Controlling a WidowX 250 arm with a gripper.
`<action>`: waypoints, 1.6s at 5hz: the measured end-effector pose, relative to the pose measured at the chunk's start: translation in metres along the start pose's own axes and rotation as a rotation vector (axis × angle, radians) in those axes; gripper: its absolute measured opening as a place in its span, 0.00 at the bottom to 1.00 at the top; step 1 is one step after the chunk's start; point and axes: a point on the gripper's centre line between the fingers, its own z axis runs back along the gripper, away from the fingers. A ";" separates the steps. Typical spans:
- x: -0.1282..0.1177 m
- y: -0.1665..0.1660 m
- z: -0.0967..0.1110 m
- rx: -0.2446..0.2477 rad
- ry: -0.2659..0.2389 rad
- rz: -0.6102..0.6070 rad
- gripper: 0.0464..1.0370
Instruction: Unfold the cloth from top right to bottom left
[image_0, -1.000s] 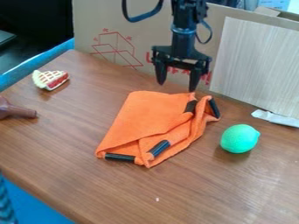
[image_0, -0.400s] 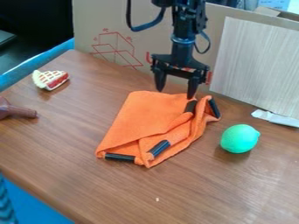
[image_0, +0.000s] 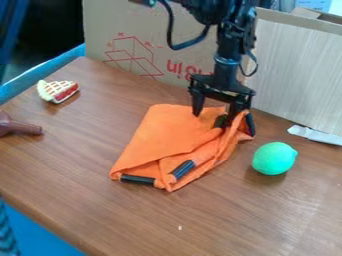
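So the orange cloth (image_0: 163, 132) is lying on the brown wooden table (image_0: 234, 220), pretty much mid-view, folded over on itself. It's got a smooth flat panel on the left and a bunch of rumpled folds down the right side, with a narrow bit pointing toward the front. There are black bands on it too: one (image_0: 137, 179) at the lower left corner, one (image_0: 182, 170) on the lower folds, and one (image_0: 250, 124) on the far right corner.

The black gripper (image_0: 213, 120) hangs down right at the cloth's back edge, toward the upper right. Its two fingers are spread well apart, nothing pinched between them as far as I can see. The one on the right of the view comes down at the bunched upper right corner, in among the folds there, and the other one ends over the back part of the flat panel. Honestly can't tell if either tip is actually touching fabric. Most of the cloth is out in front of the gripper, running down to the lower left.

As for the other stuff, a green lime-shaped thing (image_0: 274, 158) sits near the cloth on the right, a toy pie slice (image_0: 59, 91) is well off to the upper left, and a cardboard box (image_0: 133, 25) stands behind.
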 end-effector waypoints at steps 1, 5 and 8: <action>0.003 -0.004 -0.004 -0.004 0.014 0.001 0.96; 0.004 -0.012 -0.009 -0.008 -0.004 -0.001 0.14; -0.001 -0.022 0.011 -0.100 -0.017 -0.032 0.00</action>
